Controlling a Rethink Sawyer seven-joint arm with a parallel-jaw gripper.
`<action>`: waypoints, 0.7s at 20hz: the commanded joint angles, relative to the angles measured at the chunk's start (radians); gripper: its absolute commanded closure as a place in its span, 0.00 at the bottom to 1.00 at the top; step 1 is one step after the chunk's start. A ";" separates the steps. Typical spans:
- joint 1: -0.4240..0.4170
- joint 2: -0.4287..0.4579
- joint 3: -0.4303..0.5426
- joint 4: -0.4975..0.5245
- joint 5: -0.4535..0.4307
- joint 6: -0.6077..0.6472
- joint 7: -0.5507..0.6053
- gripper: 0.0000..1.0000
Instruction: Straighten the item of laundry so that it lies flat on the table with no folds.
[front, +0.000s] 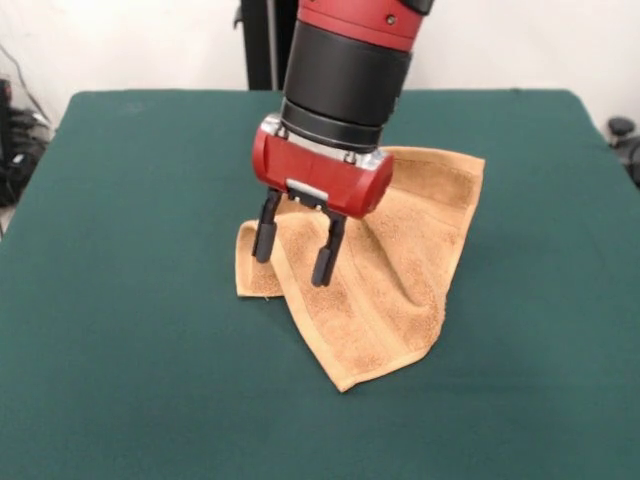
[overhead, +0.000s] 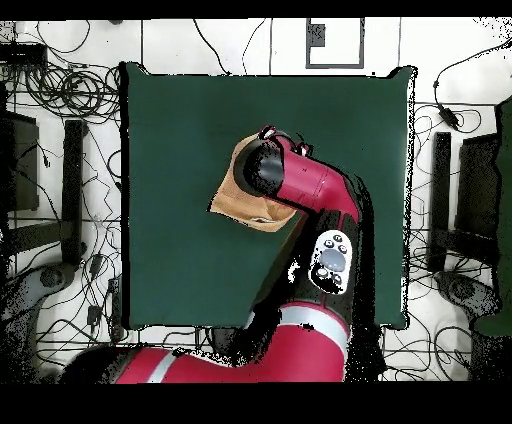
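A tan towel (front: 385, 290) lies near the middle of the green tabletop (front: 130, 330). It is not flat. One part is folded over another, and a soft ridge runs across it. One corner points toward the front edge of the tabletop, and another corner sticks out to the right at the back. A shorter flap of the towel peeks out on the left side, under the fold.

The red and black arm (front: 345, 70) comes down from above, right over the towel. Its gripper (front: 297, 252) hangs over the left part of the towel. The two black fingers (front: 266, 238) are spread apart with nothing between them. The tips are well above the cloth, not touching it.

From above, the arm (overhead: 300, 185) covers a lot of the towel (overhead: 235, 200), so only its left side shows on the tabletop (overhead: 170, 130).
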 joint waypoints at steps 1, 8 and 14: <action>-0.067 -0.022 0.295 0.049 -0.182 0.144 -0.242 0.00; -0.137 -0.045 0.406 0.061 -0.312 0.126 -0.198 0.00; -0.197 -0.064 0.479 0.100 -0.404 0.103 -0.176 0.00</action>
